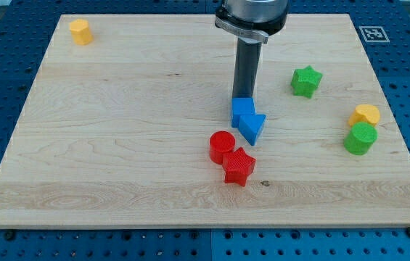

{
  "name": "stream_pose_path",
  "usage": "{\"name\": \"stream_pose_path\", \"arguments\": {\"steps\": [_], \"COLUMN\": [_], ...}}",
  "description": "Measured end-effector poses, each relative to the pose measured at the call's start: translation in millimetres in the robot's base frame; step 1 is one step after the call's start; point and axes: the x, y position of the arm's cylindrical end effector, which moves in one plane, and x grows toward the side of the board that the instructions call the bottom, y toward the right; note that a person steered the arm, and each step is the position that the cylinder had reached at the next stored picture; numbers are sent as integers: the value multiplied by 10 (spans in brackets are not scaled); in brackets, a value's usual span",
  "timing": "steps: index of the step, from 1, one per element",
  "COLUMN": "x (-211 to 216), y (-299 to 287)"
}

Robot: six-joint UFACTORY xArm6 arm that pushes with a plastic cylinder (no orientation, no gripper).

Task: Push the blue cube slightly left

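We could not see the very end of my tip (243, 97), because the blue cube (242, 111) stood in front of it, so whether the two touched could not be told. The top of the rod's grey mount (252, 16) was cut off by the view's top edge. The blue triangular block (252, 126) hid the cube's lower right part, and the red star (238, 166) overlapped the red cylinder (221, 146).

The blue cube (242, 110) sits upright near the board's middle, touching a blue triangular block (252, 127) at its lower-right.
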Motion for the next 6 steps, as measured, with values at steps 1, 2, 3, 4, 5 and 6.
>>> {"name": "stream_pose_path", "arguments": {"steps": [1, 2, 3, 4, 5, 6], "x": [7, 12, 180, 310, 341, 341], "y": [412, 509, 532, 274, -17, -367]}}
